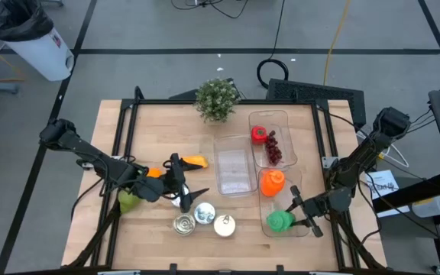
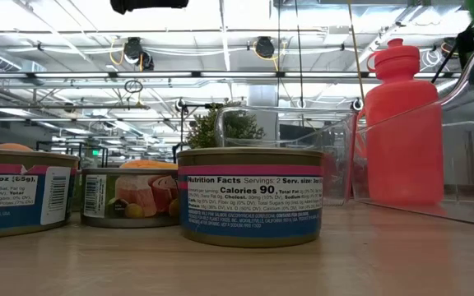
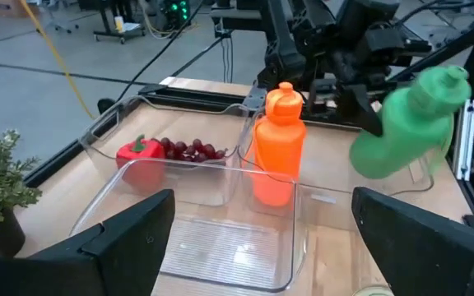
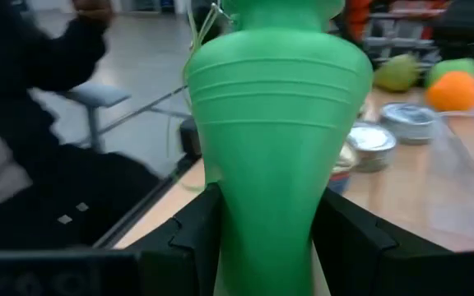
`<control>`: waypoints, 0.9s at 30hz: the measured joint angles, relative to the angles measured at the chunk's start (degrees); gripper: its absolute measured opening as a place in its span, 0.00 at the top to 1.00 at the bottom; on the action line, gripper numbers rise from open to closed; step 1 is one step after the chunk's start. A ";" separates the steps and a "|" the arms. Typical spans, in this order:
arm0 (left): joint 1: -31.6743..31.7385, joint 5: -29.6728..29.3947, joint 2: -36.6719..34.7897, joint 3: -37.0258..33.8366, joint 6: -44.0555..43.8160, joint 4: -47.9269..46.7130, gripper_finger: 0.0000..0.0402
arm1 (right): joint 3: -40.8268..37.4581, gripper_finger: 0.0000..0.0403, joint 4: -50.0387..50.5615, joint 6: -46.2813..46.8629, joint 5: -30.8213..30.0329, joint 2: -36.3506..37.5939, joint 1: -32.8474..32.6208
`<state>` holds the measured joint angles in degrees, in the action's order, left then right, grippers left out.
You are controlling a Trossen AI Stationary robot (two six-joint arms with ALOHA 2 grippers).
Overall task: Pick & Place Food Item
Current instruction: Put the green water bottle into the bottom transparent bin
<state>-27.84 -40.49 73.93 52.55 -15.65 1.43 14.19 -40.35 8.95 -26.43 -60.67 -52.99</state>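
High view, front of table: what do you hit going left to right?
Green pear → left gripper, open → three cans → green bottle → right gripper, shut on the green bottle.

Grey floor [image 1: 166,30], white bin [image 1: 40,46] (black-lined), ceiling lights [image 2: 48,16]

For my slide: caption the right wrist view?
Right gripper jaws clamped on a green bottle, tins on the table beyond.

My wooden table [image 1: 147,122] carries a plant [image 1: 217,99] at its far edge, three clear bins [image 1: 234,172] mid-right, three cans [image 1: 203,221] near the front edge.
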 joint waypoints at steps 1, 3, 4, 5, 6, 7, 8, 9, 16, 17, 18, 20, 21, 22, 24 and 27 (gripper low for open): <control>0.09 0.00 0.00 -0.01 -0.01 0.28 0.05 | -0.10 0.62 0.05 -0.02 0.98 -0.02 0.00; 0.07 0.00 0.00 0.01 -0.01 0.57 0.05 | -0.23 0.62 0.13 -0.15 1.22 -0.02 0.00; 0.07 0.00 0.00 0.01 0.00 0.56 0.05 | -0.23 0.62 0.24 -0.24 1.22 -0.02 0.00; 0.07 0.00 0.00 0.01 0.05 0.64 0.05 | -0.23 0.62 0.31 -0.69 1.22 -0.02 0.00; 0.07 0.00 0.00 0.01 0.05 0.83 0.05 | -0.26 0.62 0.28 -1.05 1.20 -0.02 0.00; 0.07 0.00 0.00 0.01 0.05 1.02 0.06 | -0.25 0.61 0.27 -1.49 1.22 -0.02 0.00; 0.07 0.00 0.00 0.01 0.06 1.14 0.06 | -0.27 0.61 0.27 -2.01 1.20 -0.02 0.00; 0.07 0.02 0.00 0.01 0.07 1.25 0.07 | -0.27 0.61 0.24 -2.46 1.18 -0.02 0.03; 0.07 0.02 0.00 0.01 0.12 1.42 0.07 | -0.27 0.63 -1.56 -5.35 0.89 -1.14 2.58; 0.07 0.02 0.00 0.01 0.12 1.42 0.07 | -0.27 0.63 -1.93 -5.49 0.89 -1.63 3.03; 0.07 0.02 0.00 0.01 0.12 1.42 0.06 | -0.27 0.63 -2.16 -5.58 0.87 -2.11 3.45; 0.07 0.02 0.00 0.01 0.16 1.42 0.06 | -0.27 0.63 -2.31 -5.60 0.85 -3.22 4.29; 0.07 0.02 0.00 0.01 0.18 1.42 0.05 | -0.27 0.63 -2.33 -5.60 0.85 -3.85 4.59; 0.07 0.02 0.00 0.01 0.25 1.42 0.05 | -0.27 0.63 -2.65 -5.60 0.83 -4.41 4.83; 0.07 0.02 0.00 0.01 0.25 1.40 0.05 | -0.27 0.63 -3.93 -5.60 0.95 -5.71 5.41; 0.07 0.02 0.00 0.01 0.25 1.40 0.07 | -0.27 0.63 -5.12 -4.86 1.00 -7.24 5.73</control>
<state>-27.77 -40.47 73.93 52.56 -15.40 2.83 13.91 -45.47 4.09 -25.43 -67.92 -47.27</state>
